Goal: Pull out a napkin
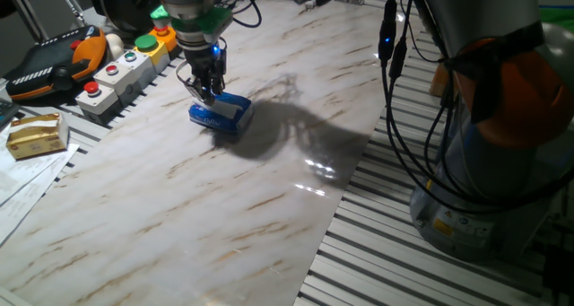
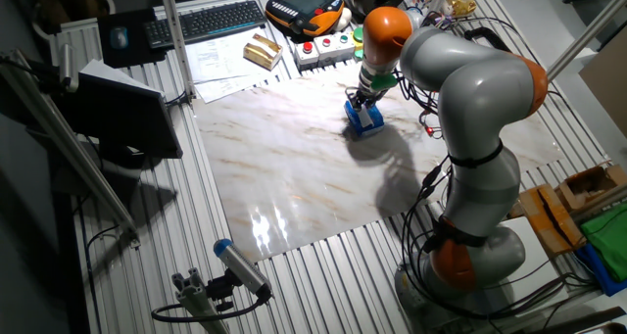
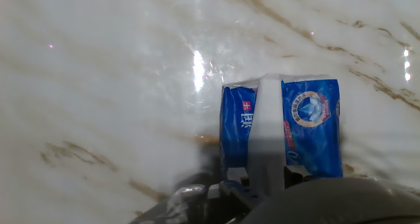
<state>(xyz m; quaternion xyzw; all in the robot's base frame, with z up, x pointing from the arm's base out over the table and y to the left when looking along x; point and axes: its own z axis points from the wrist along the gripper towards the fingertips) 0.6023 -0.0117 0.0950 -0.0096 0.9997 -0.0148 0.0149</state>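
The blue plastic tissue pack (image 1: 224, 116) lies flat on the marble-patterned tabletop (image 1: 179, 207). My gripper (image 1: 204, 94) points straight down onto its top; the other fixed view shows the gripper (image 2: 364, 105) just above the pack (image 2: 366, 120). In the hand view a white strip of napkin (image 3: 266, 119) rises from the slot along the middle of the pack (image 3: 312, 125). It runs up between my fingers (image 3: 262, 184), which are partly open. Only this narrow band of the napkin shows; the rest is inside the pack.
A button box (image 1: 121, 73) and an orange-and-black pendant (image 1: 54, 62) sit at the table's far left. A yellowish box (image 1: 36, 134) rests on paper sheets (image 1: 27, 176). Black cables (image 1: 404, 118) hang beside the arm's base (image 1: 484, 162) on the right.
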